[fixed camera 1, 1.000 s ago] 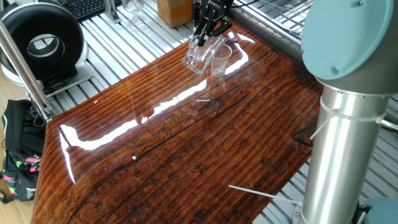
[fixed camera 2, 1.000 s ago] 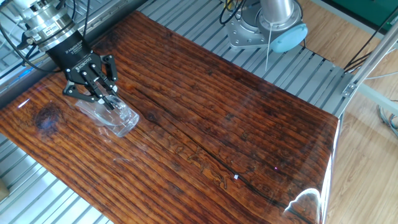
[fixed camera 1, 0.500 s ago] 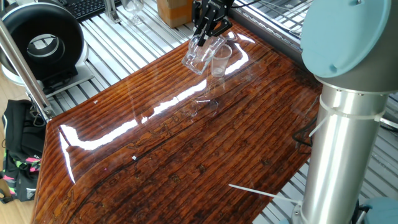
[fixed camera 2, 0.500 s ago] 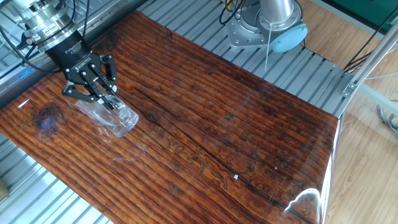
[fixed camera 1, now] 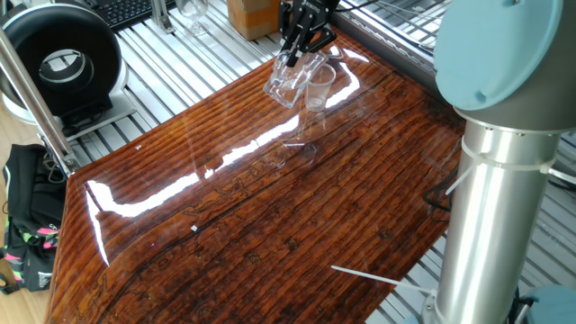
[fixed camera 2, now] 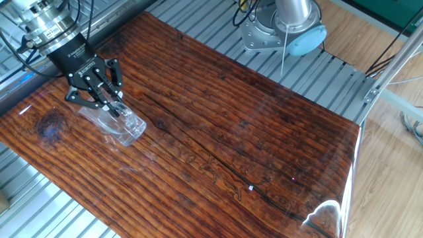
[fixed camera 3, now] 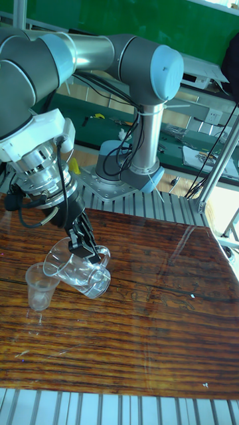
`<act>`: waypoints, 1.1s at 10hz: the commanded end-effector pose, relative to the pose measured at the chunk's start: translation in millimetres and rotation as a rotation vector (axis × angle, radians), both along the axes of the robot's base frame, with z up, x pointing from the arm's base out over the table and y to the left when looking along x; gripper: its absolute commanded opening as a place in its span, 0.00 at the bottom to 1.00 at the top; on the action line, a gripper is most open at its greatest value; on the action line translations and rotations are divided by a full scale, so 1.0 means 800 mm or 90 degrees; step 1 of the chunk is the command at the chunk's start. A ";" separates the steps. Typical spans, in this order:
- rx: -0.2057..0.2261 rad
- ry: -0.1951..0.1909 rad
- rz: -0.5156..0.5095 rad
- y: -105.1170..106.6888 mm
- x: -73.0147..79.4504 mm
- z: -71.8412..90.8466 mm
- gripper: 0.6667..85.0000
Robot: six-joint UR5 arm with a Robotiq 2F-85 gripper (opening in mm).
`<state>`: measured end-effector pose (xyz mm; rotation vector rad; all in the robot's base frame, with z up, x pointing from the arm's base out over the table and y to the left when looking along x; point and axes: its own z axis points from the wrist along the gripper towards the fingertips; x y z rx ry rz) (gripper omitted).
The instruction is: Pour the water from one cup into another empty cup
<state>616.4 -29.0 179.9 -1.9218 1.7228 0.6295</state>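
From where I operate, the mug (fixed camera 3: 78, 269) sits in the left centre of the tall fixed view, tipped well over with its mouth toward the small cup (fixed camera 3: 40, 285), which stands upright on the table (fixed camera 1: 270, 225) just beside it at the left. The hand (fixed camera 3: 82, 249) is closed on the mug's handle, gripping it from above. Against the frames of a second ago I find almost no change: the hand has crept a shade toward the upper left in the other fixed view, and the tilt is held. I judge the pour to be in its dwell, with the water either passing or already passed; I cannot tell the water level in either vessel. The table is glossy dark wood with strong glare streaks, on a slatted metal frame (fixed camera 2: 310, 73). A black round device (fixed camera 1: 58, 58) stands at upper left, a cardboard box (fixed camera 1: 252, 16) at the top edge.
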 end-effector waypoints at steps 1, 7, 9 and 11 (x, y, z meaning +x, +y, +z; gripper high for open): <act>0.013 -0.006 -0.001 0.001 0.003 0.004 0.01; 0.028 -0.003 -0.002 0.004 0.002 0.007 0.01; 0.026 -0.003 -0.002 0.003 0.002 0.006 0.01; 0.026 -0.003 -0.002 0.004 0.002 0.006 0.01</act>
